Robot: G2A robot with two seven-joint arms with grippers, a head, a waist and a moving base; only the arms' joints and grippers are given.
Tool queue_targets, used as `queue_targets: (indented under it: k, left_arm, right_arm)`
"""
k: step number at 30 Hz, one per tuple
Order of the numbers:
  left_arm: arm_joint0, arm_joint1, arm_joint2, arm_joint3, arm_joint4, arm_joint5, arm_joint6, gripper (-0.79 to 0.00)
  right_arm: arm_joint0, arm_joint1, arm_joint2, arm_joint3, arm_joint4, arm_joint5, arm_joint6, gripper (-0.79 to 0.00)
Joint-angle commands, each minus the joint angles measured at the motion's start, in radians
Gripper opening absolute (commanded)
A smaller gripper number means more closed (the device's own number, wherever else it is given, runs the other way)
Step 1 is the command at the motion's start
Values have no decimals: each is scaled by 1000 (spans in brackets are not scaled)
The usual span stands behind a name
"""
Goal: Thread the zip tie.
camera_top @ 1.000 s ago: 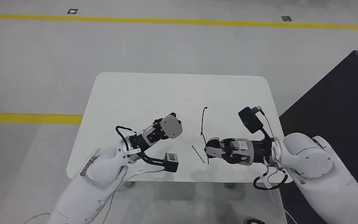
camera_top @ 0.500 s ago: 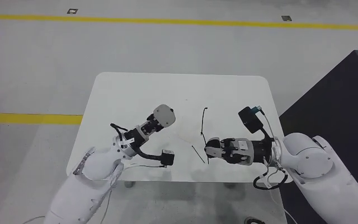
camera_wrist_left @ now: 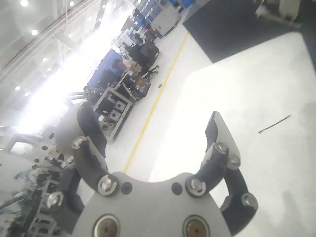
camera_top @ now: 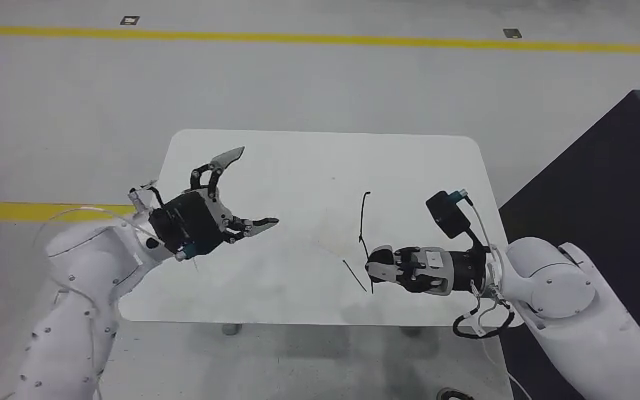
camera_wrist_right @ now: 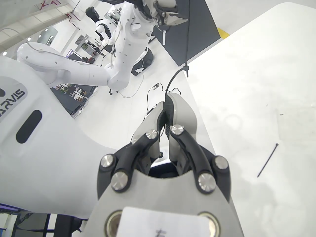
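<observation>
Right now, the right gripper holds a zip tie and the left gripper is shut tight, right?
Not quite. The left gripper is open, spread wide with nothing in it, as the top view shows. The right gripper does hold a zip tie.

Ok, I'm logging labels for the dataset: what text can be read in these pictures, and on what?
The zip tie and the table: no print.
The white label on the right gripper: cut off by the frame edge, unreadable.
The floor markers: too small to read.
</observation>
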Motion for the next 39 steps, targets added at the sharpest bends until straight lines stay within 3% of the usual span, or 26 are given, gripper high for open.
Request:
queue_targets:
  k: [1, 5, 8, 11, 14, 18, 39]
  left_arm:
    - [0, 0, 1, 0, 19, 6, 0, 0]
    - [0, 0, 1, 0, 19, 6, 0, 0]
    - [22, -9, 57, 104, -267, -130, -104, 0]
    - [-15, -11, 96, 182, -625, -162, -384, 0]
    - [-44, 0, 107, 149, -932, -60, -709, 0]
    - [-37, 24, 97, 88, -1360, 65, -1021, 0]
    - [-37, 24, 97, 88, -1360, 65, -1021, 0]
  right_arm:
    - [0, 0, 0, 0, 0, 0, 0, -785]
    - [0, 0, 0, 0, 0, 0, 0, -785]
    - [0, 0, 0, 0, 0, 0, 0, -785]
    - [0, 0, 0, 0, 0, 0, 0, -785]
    - [0, 0, 0, 0, 0, 0, 0, -785]
    - [0, 0, 0, 0, 0, 0, 0, -785]
    - [0, 0, 0, 0, 0, 0, 0, -785]
